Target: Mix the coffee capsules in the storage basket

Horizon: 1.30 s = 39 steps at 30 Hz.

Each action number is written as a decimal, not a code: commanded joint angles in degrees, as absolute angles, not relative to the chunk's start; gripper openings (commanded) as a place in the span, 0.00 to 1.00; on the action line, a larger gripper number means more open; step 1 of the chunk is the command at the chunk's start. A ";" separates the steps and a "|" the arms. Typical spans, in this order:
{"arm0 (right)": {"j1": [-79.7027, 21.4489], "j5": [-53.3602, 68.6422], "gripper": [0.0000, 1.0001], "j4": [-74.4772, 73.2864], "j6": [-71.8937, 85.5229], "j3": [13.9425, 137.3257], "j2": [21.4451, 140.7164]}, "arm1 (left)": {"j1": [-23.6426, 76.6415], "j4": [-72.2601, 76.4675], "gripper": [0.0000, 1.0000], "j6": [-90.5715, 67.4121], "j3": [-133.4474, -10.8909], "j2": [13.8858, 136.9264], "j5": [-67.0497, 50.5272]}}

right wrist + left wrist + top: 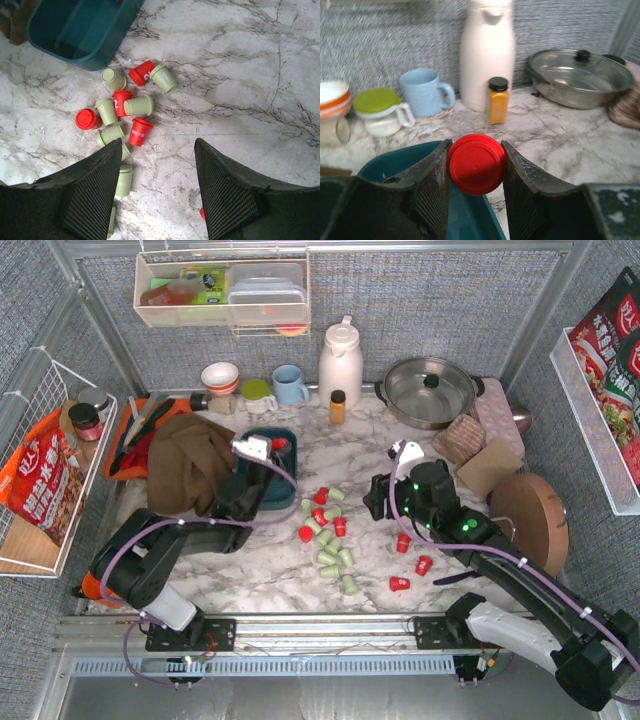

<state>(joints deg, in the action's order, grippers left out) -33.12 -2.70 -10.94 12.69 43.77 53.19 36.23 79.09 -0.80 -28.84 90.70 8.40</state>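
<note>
Over the basket (395, 162), left fingers (432, 190) pinch a red capsule (476, 163); right fingers (95, 190) spread

tall white plastic jug (486, 50): straight ahead of left jaws
small amber bottle, black cap (498, 100): ahead, just before the jug
light blue ceramic mug (423, 92): ahead-left
steel lidded pan (580, 77): ahead-right
brown crumpled cloth (190, 465): beside left jaws
round wooden board (530, 520): right of right jaws

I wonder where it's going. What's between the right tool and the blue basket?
Red and green coffee capsules lie on the marble between the right tool and the storage basket, seen in the right wrist view.
</note>
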 commanded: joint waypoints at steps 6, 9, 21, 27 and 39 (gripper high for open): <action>-33.22 -3.26 0.64 -9.87 11.11 42.72 55.39 | 30.05 37.56 0.28 -21.43 -43.87 91.48 13.17; -33.30 -3.29 0.64 -9.83 11.56 42.64 56.67 | 28.92 32.46 0.29 -23.65 -46.68 93.32 12.72; -34.04 1.20 0.64 -9.36 14.30 43.01 66.76 | 27.02 20.87 0.33 -26.59 -54.81 101.23 11.57; -36.23 2.33 0.64 -9.61 15.61 43.63 71.20 | 25.63 21.22 0.48 -27.27 -54.92 102.62 11.35; -43.34 -3.83 0.58 -11.12 16.35 42.18 74.53 | 25.46 20.21 0.89 -24.66 -54.90 99.70 10.74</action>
<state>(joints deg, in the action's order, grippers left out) -41.54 -1.37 -10.70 15.94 42.76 73.78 25.56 20.67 -26.35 -54.98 101.38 10.46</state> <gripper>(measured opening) 0.601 0.887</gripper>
